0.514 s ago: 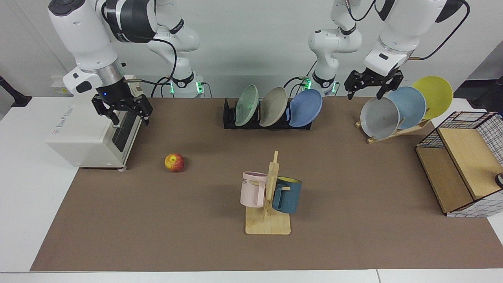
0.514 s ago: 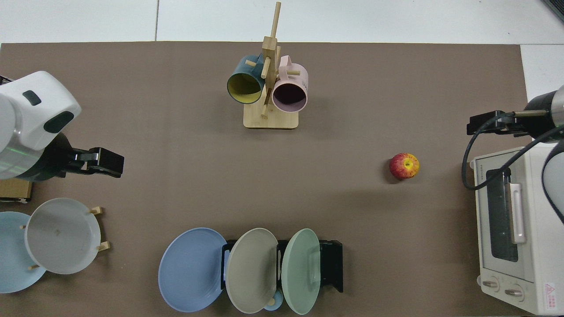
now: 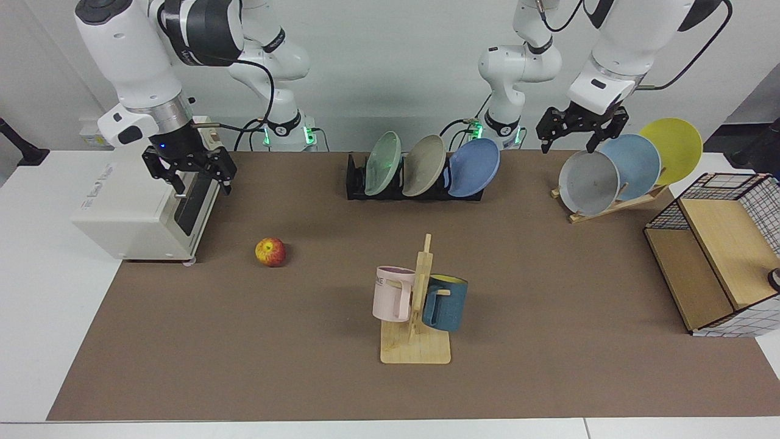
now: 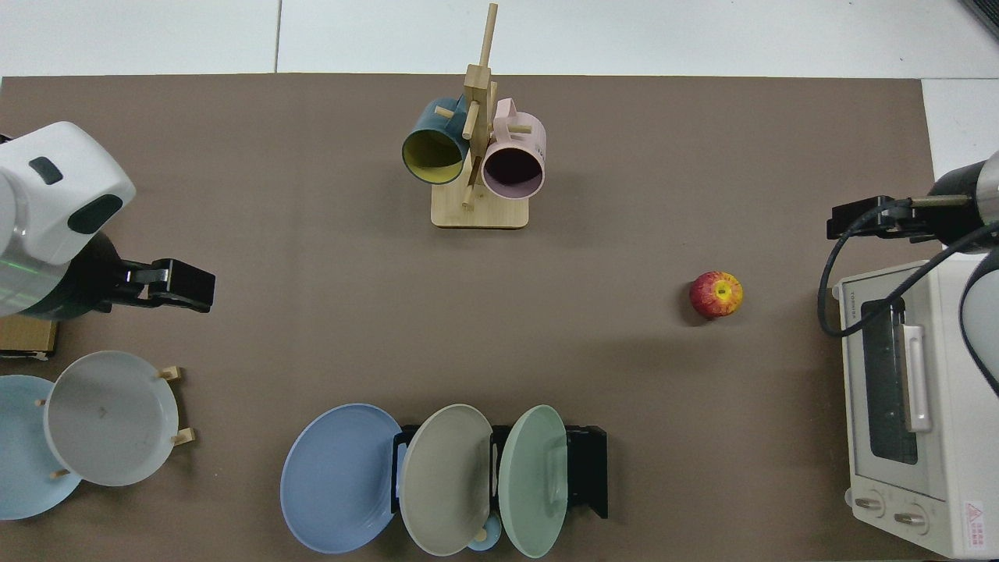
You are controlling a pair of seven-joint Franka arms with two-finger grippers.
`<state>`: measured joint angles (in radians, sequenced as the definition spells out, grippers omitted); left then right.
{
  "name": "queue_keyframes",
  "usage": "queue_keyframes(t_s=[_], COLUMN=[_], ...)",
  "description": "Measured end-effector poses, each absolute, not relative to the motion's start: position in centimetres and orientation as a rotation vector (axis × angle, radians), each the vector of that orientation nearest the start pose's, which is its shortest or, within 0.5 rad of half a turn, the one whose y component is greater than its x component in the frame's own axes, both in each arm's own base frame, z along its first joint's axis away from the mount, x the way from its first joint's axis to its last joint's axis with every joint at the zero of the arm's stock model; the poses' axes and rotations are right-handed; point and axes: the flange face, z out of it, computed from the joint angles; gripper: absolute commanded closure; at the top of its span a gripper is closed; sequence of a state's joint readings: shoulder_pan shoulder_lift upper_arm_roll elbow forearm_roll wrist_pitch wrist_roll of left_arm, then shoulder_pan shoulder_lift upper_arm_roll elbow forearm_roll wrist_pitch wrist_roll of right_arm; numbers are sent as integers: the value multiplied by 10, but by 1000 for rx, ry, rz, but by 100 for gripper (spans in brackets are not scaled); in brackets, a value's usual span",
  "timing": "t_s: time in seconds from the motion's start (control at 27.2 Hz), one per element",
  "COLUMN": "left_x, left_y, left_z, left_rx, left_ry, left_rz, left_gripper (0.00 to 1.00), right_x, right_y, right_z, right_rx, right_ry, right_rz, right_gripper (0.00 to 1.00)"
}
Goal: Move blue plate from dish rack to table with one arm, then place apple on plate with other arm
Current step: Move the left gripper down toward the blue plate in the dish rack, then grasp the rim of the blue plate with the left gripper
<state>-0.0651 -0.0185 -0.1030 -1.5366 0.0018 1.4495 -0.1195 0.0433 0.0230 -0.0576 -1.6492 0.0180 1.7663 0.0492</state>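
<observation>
Nearest the camera we are seeing a wooden mug tree (image 3: 415,317) standing on the table (image 3: 244,353), carrying a pink mug (image 3: 393,292) and a teal mug (image 3: 446,303). Further back, the apple (image 3: 270,252) is lying on the brown mat, just beside a white toaster oven (image 3: 146,207). Our right gripper (image 3: 190,172) is hovering with its fingers spread apart above the oven's front, holding nothing. At the far edge, the blue plate (image 3: 474,167) is leaning in the end slot of the dish rack (image 3: 356,183), beside a beige plate (image 3: 424,164) and a green plate (image 3: 382,163). Our left gripper (image 3: 579,131) is hanging with fingers parted, empty, above a grey plate (image 3: 588,182) on a wooden stand, well apart from the dish rack.
</observation>
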Motion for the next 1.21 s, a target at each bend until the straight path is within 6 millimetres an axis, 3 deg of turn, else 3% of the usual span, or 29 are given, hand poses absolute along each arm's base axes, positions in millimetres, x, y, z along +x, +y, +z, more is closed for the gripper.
queue_keyframes(t_s=[0.37,0.62,0.81,1.07,1.21], left_x=[522,491,464,442,426], left_y=[-90,-98,-106,-124,-129], left_z=[638,601,557,463,426], left_rx=[-3121,-3128,-3139,-3143,-3156], left_ry=[77,96,111,141,135], left_rz=[121,186,264,320,405], left_gripper=[0,0,0,0,0], right_x=[578,578,578,578,578], right_y=[-6,-6,-6,-6,-6], right_z=[592,592,592,592,592], right_rx=[-3118,-3118,-3118,-3118,-3118], right_ry=[103,103,103,103,103], right_rz=[-147,-147,-147,-147,-147], right_gripper=[0,0,0,0,0])
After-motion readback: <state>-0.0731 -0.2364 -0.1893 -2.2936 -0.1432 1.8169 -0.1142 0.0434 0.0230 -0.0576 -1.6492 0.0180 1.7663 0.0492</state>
